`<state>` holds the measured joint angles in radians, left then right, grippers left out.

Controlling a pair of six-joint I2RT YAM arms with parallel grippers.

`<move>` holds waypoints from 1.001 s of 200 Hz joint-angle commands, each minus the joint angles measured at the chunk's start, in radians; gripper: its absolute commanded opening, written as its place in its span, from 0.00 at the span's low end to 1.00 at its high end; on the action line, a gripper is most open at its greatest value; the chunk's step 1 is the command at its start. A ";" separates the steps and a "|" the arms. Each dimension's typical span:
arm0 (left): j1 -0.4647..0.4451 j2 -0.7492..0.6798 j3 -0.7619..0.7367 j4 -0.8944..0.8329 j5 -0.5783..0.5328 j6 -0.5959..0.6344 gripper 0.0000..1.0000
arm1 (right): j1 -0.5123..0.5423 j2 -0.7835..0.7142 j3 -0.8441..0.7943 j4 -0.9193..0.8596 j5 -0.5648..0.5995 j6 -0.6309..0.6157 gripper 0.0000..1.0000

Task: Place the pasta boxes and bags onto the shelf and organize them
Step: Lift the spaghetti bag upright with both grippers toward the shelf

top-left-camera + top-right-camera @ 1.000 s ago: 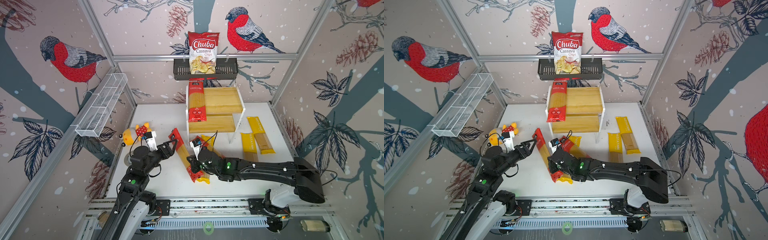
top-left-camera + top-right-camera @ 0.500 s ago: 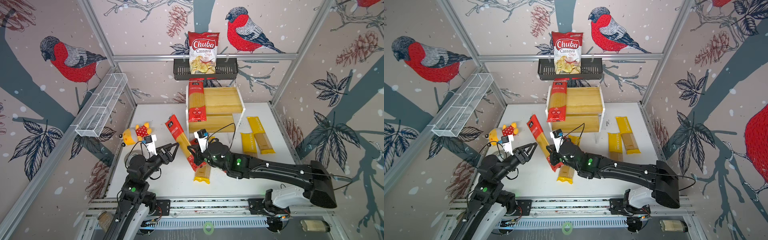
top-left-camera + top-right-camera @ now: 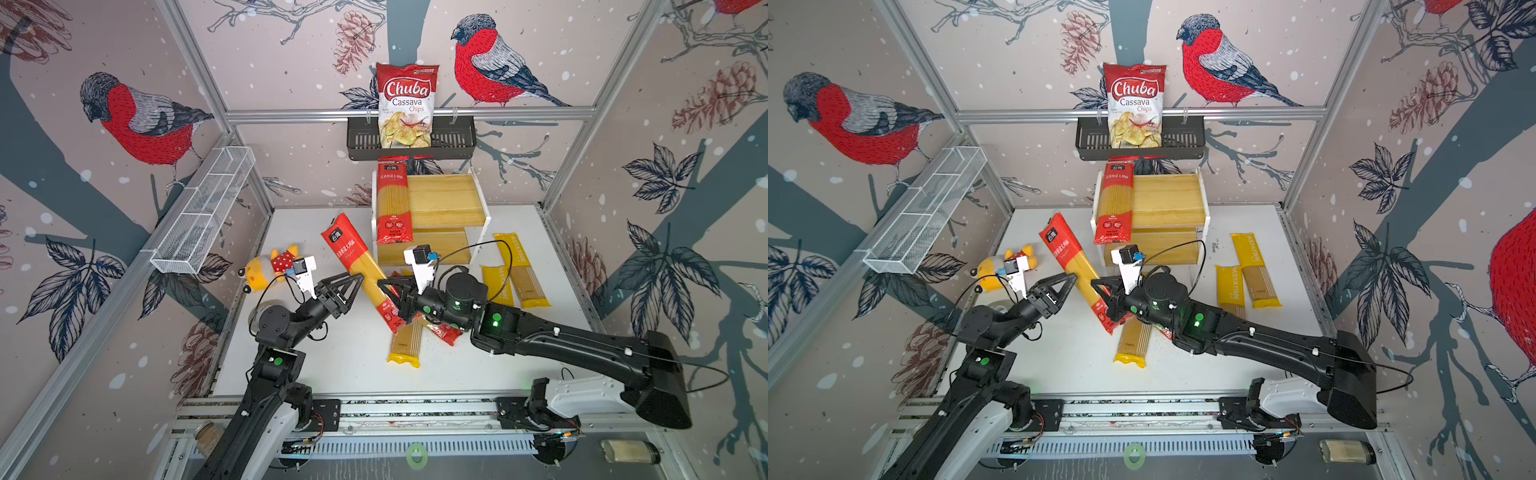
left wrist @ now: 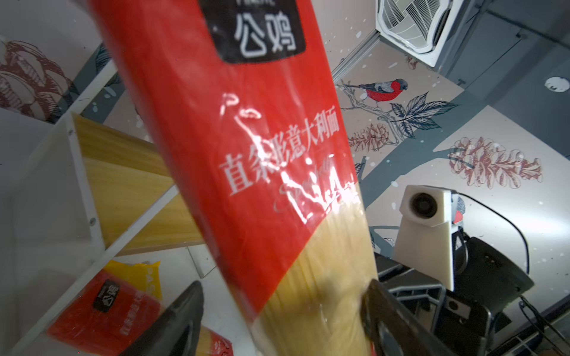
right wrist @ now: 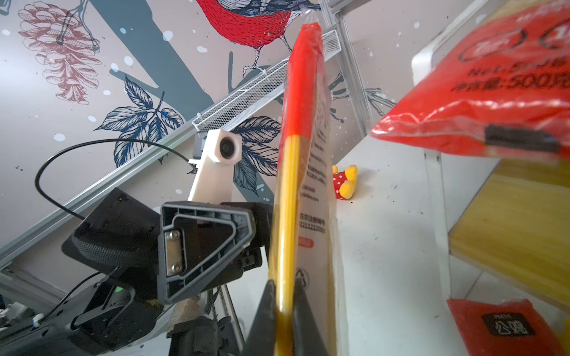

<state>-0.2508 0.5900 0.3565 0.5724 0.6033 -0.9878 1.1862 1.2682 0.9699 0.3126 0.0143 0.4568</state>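
Nearest on the white table [image 3: 340,365] lies a yellow pack [image 3: 405,345]. Its long axis runs near to far, leaning a little to the right at the far end. Just beside it, a partly hidden red pack [image 3: 444,332] sticks out from under the right arm.

Above them the right gripper [image 3: 384,286] is clamped edge-on on the lower part of a tilted red pack [image 3: 357,266]. That pack is held clear of the table. Its long axis runs from near-right up to far-left, with the black logo end highest and farthest.

The left gripper [image 3: 355,279] straddles the same pack from the left with its jaws apart, one finger [image 4: 185,311] standing off the wrapper.

To the right, two yellow packs [image 3: 517,270] lie side by side on the table, both pointing near to far. A plush toy [image 3: 266,272] lies at the left.

Farther back stands the shelf [image 3: 449,199]. A shelved red pack [image 3: 392,203] lies along its left side, long axis near to far and logo end far, overhanging the upper board above the lower one.

On the far rail hangs a black basket [image 3: 455,141] holding an upright Chuba chips bag [image 3: 407,104]. A wire mesh basket [image 3: 203,216] hangs on the left wall.
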 commanded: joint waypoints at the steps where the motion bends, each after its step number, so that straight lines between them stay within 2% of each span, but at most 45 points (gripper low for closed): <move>1: -0.011 0.062 0.007 0.263 0.065 -0.084 0.77 | -0.006 -0.010 -0.003 0.228 -0.063 0.048 0.00; 16: -0.027 0.099 0.003 0.332 0.070 -0.107 0.71 | -0.019 -0.010 -0.017 0.245 -0.080 0.073 0.00; 35: -0.044 0.108 0.002 0.364 0.057 -0.102 0.56 | -0.046 -0.010 -0.048 0.292 -0.121 0.122 0.00; 64: -0.048 0.080 0.048 0.286 0.032 -0.080 0.35 | -0.074 -0.010 -0.069 0.305 -0.148 0.174 0.00; 81: -0.049 0.070 0.078 0.237 0.028 -0.067 0.22 | -0.075 -0.011 -0.063 0.260 -0.130 0.165 0.12; 92: -0.048 0.070 0.097 0.222 0.026 -0.066 0.17 | -0.078 -0.011 -0.066 0.227 -0.112 0.164 0.20; 106: -0.050 0.072 0.131 0.187 0.023 -0.063 0.14 | -0.089 -0.036 -0.094 0.206 -0.114 0.176 0.33; 118: -0.050 0.079 0.161 0.160 0.022 -0.062 0.13 | -0.102 -0.063 -0.136 0.216 -0.130 0.189 0.48; 141: -0.049 0.096 0.210 0.125 0.005 -0.053 0.13 | -0.140 -0.116 -0.225 0.251 -0.204 0.218 0.70; 168: -0.049 0.128 0.254 0.143 -0.019 -0.066 0.13 | -0.159 -0.156 -0.305 0.282 -0.244 0.238 0.81; 200: -0.076 0.174 0.280 0.165 -0.052 -0.087 0.13 | -0.143 -0.153 -0.367 0.454 -0.296 0.309 0.82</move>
<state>-0.3084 0.7467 0.6106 0.5941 0.6113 -1.0523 1.0279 1.1122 0.6300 0.6140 -0.2180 0.7094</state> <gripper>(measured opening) 0.199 0.820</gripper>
